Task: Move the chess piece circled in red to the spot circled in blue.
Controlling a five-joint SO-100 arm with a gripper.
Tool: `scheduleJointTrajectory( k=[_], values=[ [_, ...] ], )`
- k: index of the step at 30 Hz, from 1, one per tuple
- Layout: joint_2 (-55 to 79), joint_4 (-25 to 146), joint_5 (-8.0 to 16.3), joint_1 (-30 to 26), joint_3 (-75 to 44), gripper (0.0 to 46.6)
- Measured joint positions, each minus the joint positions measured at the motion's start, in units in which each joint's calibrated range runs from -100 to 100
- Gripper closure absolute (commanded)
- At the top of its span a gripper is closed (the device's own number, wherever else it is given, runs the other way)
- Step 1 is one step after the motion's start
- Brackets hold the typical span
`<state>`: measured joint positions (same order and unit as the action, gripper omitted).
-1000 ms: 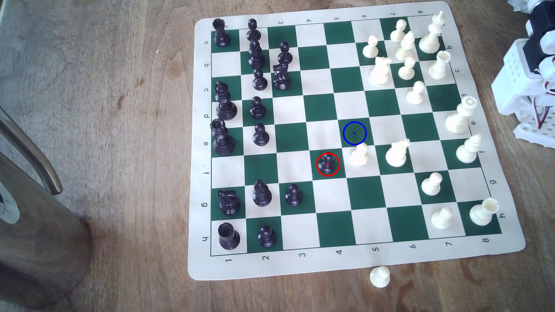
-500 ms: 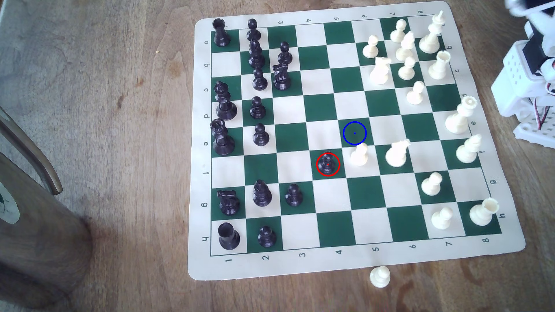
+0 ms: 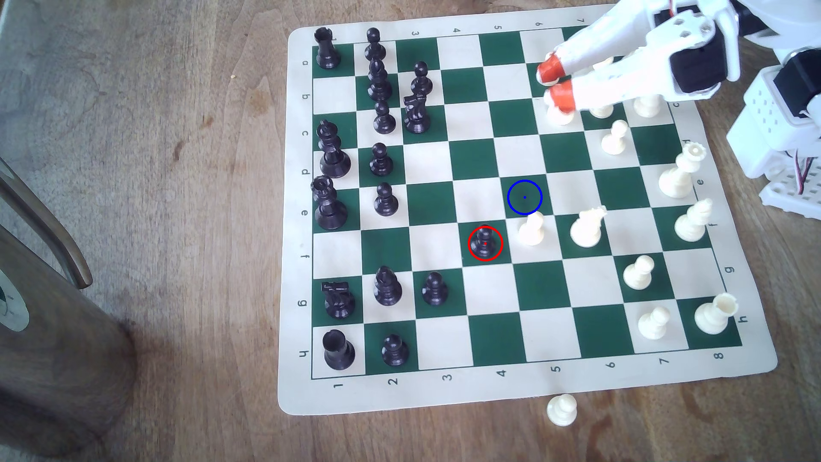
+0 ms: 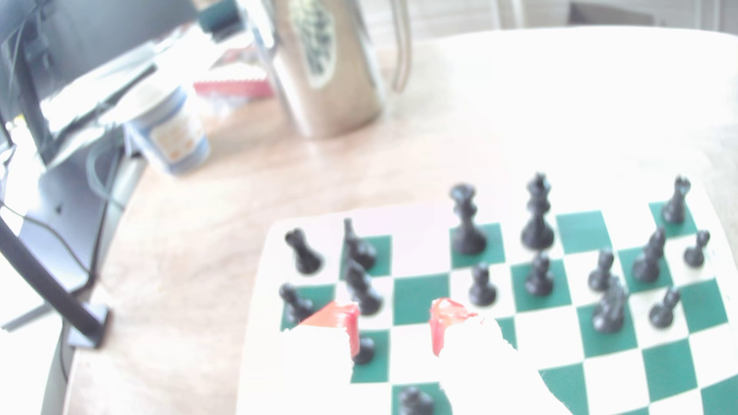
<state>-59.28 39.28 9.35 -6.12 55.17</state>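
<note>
The gripper (image 3: 555, 82) hangs at the exterior view's upper right, over the white pieces, its orange tips slightly parted and empty. The black pawn (image 3: 485, 242) stands lower centre, diagonally beside the blue-ringed spot (image 3: 524, 197). It looks light, hard and probably slippery; pinch below the head.

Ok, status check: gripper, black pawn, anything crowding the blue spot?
Gripper open, empty, above the white pieces at the board's far corner. Black pawn untouched in the red ring. Blue spot empty; white pawn stands on the adjoining square.
</note>
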Motion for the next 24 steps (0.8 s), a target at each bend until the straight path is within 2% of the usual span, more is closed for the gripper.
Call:
scheduleJointTrajectory(
  k=[3, 7, 9, 11, 14, 20, 24],
  values=[
    [18.0, 6.1, 1.7, 0.1, -12.7, 34.6],
    [36.7, 11.7, 3.5, -0.1, -26.5, 36.4],
    [42.2, 13.2, 3.7, -0.9, -31.2, 33.7],
    [45.7, 14.9, 3.5, -1.3, -32.4, 31.7],
    [49.3, 17.3, 2.9, -1.6, -32.4, 31.2],
    [53.6, 15.9, 5.4, -2.2, -32.4, 28.2],
    [56.4, 13.2, 5.6, -2.4, -32.4, 31.2]
  ],
)
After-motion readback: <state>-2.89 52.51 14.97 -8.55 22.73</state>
